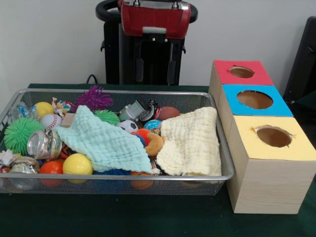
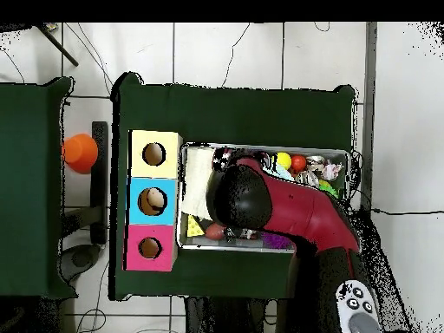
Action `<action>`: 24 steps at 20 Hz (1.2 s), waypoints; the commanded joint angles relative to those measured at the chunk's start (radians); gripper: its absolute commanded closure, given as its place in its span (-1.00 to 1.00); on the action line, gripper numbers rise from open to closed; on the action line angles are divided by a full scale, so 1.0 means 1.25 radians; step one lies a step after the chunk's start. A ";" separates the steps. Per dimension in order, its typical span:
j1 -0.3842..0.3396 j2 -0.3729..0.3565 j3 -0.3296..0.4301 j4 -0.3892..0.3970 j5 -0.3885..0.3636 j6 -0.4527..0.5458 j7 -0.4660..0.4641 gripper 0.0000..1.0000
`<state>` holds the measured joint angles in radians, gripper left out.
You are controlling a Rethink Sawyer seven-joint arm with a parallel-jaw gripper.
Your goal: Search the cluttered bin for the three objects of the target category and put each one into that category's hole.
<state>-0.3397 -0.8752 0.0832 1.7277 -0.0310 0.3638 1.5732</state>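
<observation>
A wire bin (image 1: 148, 177) (image 2: 350, 165) holds mixed clutter. In it lie a mint cloth (image 1: 106, 143), a cream cloth (image 1: 192, 140) (image 2: 198, 178), a yellow ball (image 1: 77, 164), an orange ball (image 1: 51, 167), a small soccer ball (image 1: 129, 126), a baseball (image 1: 50, 121), a crushed can (image 1: 43, 144), and green (image 1: 19, 133) and purple (image 1: 94, 98) spiky toys. Right of the bin stand three boxes with a red hole (image 1: 241, 72), a blue hole (image 1: 255, 99) and a yellow hole (image 1: 273, 136). The red arm reaches over the bin, and its black end (image 2: 238, 199) hides the gripper.
Green cloth covers the table (image 1: 123, 217). In the overhead view a pale object shows inside the blue hole (image 2: 154, 201). An orange object (image 2: 80, 152) sits beyond the boxes, off the table. The arm's red housing (image 1: 155, 19) hangs high over the bin.
</observation>
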 commanded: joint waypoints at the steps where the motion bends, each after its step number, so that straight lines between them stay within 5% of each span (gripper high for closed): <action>1: -0.024 0.052 0.062 0.082 -0.056 -0.065 0.056 -1.00; 24: -0.046 0.097 0.074 0.125 -0.125 -0.274 0.100 -1.00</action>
<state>-0.3600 -0.7871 0.1002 1.8194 -0.1180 0.1238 1.5732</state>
